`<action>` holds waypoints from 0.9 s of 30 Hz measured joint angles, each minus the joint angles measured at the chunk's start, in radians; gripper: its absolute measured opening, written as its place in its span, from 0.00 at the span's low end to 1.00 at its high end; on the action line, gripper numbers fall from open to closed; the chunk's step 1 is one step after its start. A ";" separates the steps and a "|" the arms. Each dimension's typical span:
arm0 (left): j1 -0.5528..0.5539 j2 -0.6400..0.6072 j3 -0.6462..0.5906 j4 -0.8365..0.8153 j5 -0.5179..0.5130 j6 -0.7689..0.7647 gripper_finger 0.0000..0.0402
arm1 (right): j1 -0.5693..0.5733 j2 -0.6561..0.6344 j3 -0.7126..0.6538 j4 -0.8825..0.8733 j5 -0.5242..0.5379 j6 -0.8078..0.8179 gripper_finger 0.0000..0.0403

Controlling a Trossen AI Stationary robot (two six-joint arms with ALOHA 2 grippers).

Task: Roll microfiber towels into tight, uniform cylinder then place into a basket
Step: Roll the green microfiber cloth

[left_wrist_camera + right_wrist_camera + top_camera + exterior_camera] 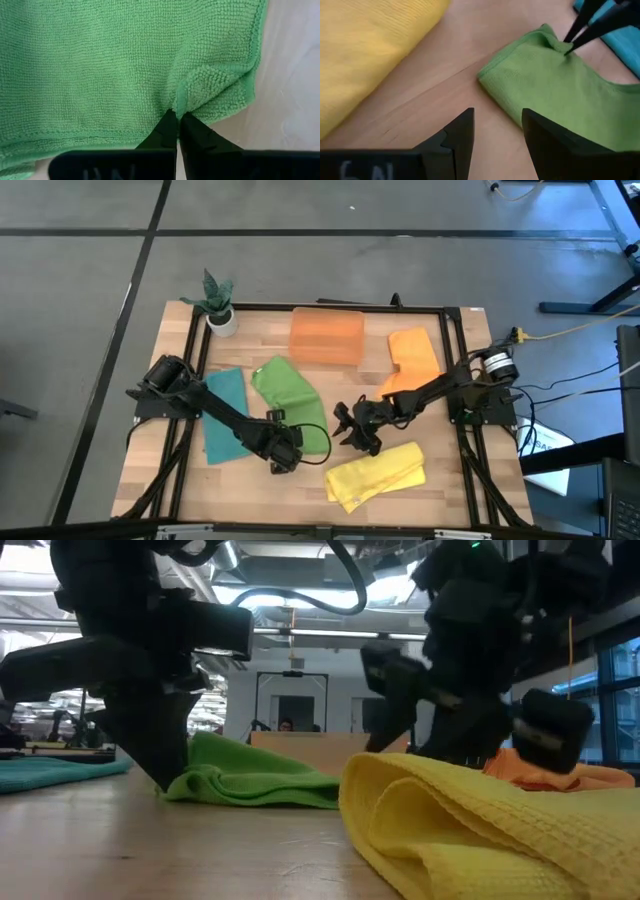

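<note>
Where the high view looks down on the wooden desk point(150, 470), the left end effector point(286, 450) sits at the near edge of the green towel point(290, 395), with the teal towel point(224, 415) beside it. The right end effector point(347, 426) hangs between the green towel and the yellow towel point(378, 472); an orange towel point(415, 358) lies by the orange basket point(326, 336) (a potted plant point(218, 305) stands at the far corner).

At desk height, the green towel point(255, 778) is bunched behind the yellow towel point(480, 825).

Through the left wrist view, the left end effector point(177, 116) is clenched, pinching a fold of the green towel point(100, 65).

Through the right wrist view, the right end effector point(497, 122) stands released above bare desk, near the green towel point(555, 85).
</note>
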 joint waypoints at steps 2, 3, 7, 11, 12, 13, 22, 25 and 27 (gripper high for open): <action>0.003 0.000 0.000 0.000 0.000 -0.012 0.00 | -0.001 0.037 0.026 0.017 0.000 -0.001 0.41; 0.004 0.000 0.001 0.000 0.001 -0.017 0.00 | -0.001 0.054 0.039 0.022 0.000 -0.002 0.41; 0.004 -0.001 0.001 0.002 0.002 -0.022 0.00 | -0.001 0.113 0.086 0.016 -0.001 -0.040 0.41; 0.004 -0.001 0.001 0.002 0.001 -0.022 0.00 | 0.001 0.149 0.117 0.023 -0.006 -0.046 0.41; 0.004 -0.001 0.001 0.002 0.001 -0.022 0.00 | 0.001 0.154 0.120 0.025 -0.007 -0.046 0.41; 0.004 -0.001 0.001 0.002 0.001 -0.022 0.00 | 0.001 0.157 0.123 0.025 -0.007 -0.046 0.41; 0.004 -0.002 0.002 0.007 0.001 -0.024 0.00 | 0.001 0.164 0.121 0.062 0.002 0.195 0.41; 0.001 -0.002 0.002 0.007 0.001 -0.046 0.00 | 0.001 0.165 0.121 0.063 0.004 0.250 0.40; -0.005 -0.002 0.002 0.007 -0.002 -0.050 0.00 | 0.001 0.165 0.121 0.060 0.003 0.278 0.36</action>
